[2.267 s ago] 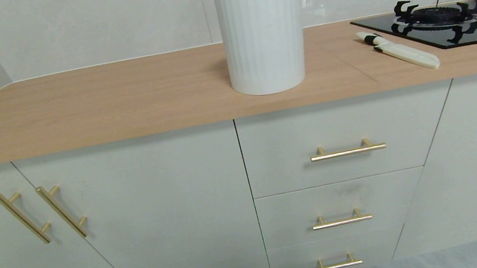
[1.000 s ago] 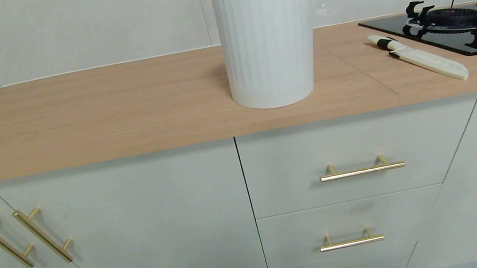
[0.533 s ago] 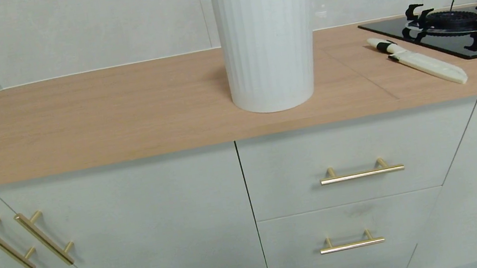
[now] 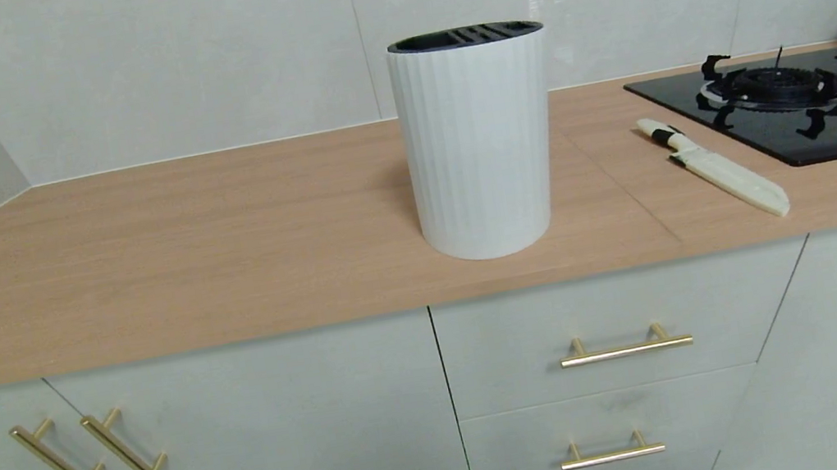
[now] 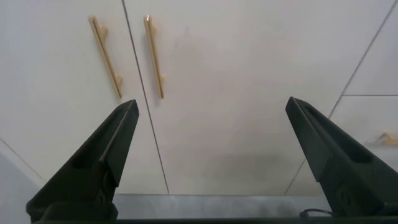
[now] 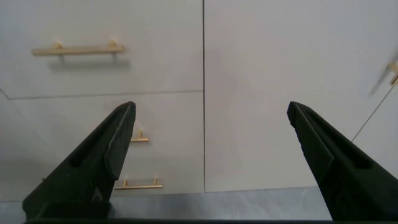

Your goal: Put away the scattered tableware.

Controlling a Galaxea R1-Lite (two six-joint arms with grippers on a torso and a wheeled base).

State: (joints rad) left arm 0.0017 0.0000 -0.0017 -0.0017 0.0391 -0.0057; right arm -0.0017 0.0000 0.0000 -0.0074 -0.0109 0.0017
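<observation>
A cream-bladed knife point(image 4: 711, 167) with a black-banded handle lies on the wooden counter point(image 4: 179, 246), right of a tall ribbed white knife holder point(image 4: 479, 145) with a black slotted top. My left gripper point(image 5: 211, 112) is open, low in front of the cabinet doors, with nothing between its fingers point(image 5: 99, 162). Also open and holding nothing, my right gripper point(image 6: 208, 115) faces the drawer fronts, its fingers point(image 6: 93, 165) spread wide.
A black gas hob point(image 4: 796, 100) sits at the counter's right end, just beyond the knife. Below the counter are white cabinet doors with gold bar handles point(image 4: 91, 456) and a drawer stack with gold handles point(image 4: 625, 350). A tiled wall backs the counter.
The head view has shifted: it first closed in on the counter, then tilted up, so the holder's slotted top now shows. The knife and holder have not moved on the counter.
</observation>
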